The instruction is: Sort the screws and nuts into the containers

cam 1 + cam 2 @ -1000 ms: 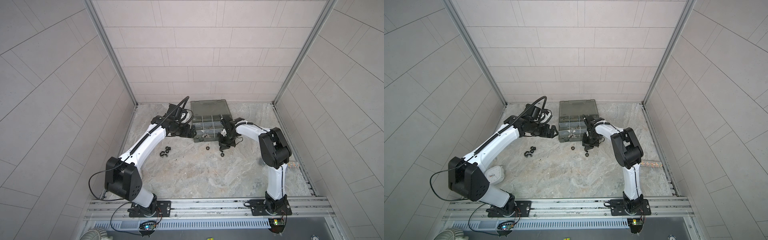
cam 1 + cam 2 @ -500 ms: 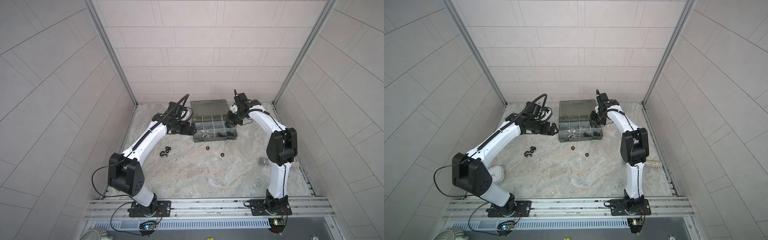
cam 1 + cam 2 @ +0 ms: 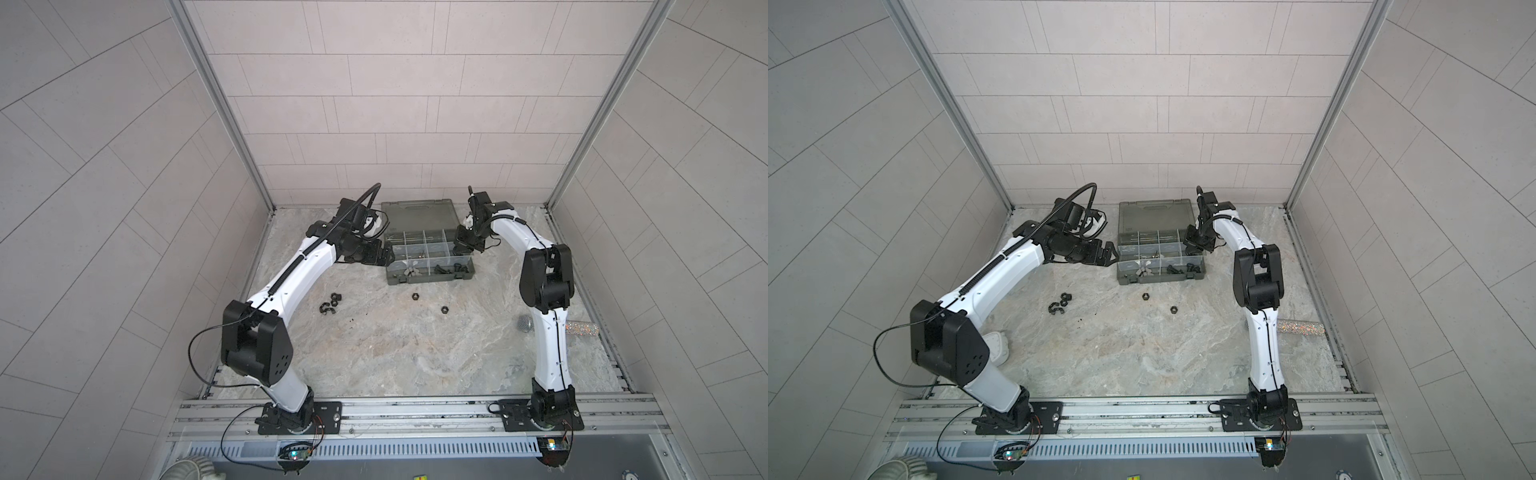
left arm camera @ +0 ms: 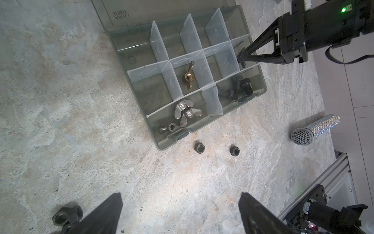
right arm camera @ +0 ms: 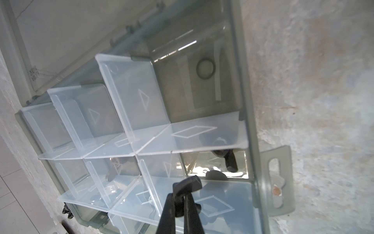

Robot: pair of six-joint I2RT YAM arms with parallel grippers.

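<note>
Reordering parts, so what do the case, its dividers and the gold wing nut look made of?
Case: likely plastic, smoky grey and see-through, with glossy reflections.
Dividers: pale, clear plastic with a smooth finish.
Wing nut: shiny gold-coloured metal, brass or plated, can't tell which.

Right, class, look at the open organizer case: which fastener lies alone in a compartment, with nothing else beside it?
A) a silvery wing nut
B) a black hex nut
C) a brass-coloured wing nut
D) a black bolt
C: the left wrist view shows one brass-coloured wing nut by itself between the dividers of the organizer case, while the silvery wing nuts and the black bolts lie in groups.
</note>
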